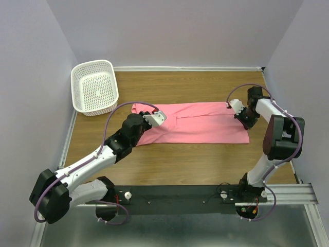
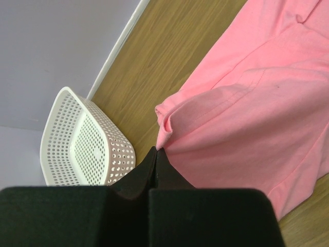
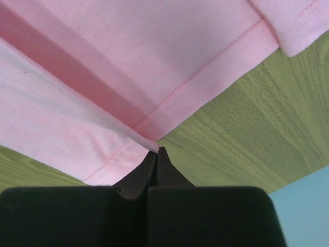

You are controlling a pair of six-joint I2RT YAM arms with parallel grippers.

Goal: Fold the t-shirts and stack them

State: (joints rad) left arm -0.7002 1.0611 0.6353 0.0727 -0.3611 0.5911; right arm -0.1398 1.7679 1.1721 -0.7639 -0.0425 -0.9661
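Left gripper [image 1: 162, 118] and right gripper [image 1: 231, 107] hold t-shirt [image 1: 200, 124] ends

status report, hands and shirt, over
Left hand shut on t-shirt, left end; right hand shut on right end. T-shirt raised at left end, folded lengthwise. Basket far left, clear of it.

t-shirt [image 1: 200, 123] left end hidden under left arm [image 1: 115, 144], basket [image 2: 77, 139] partly hidden behind left claw [image 2: 156, 151]
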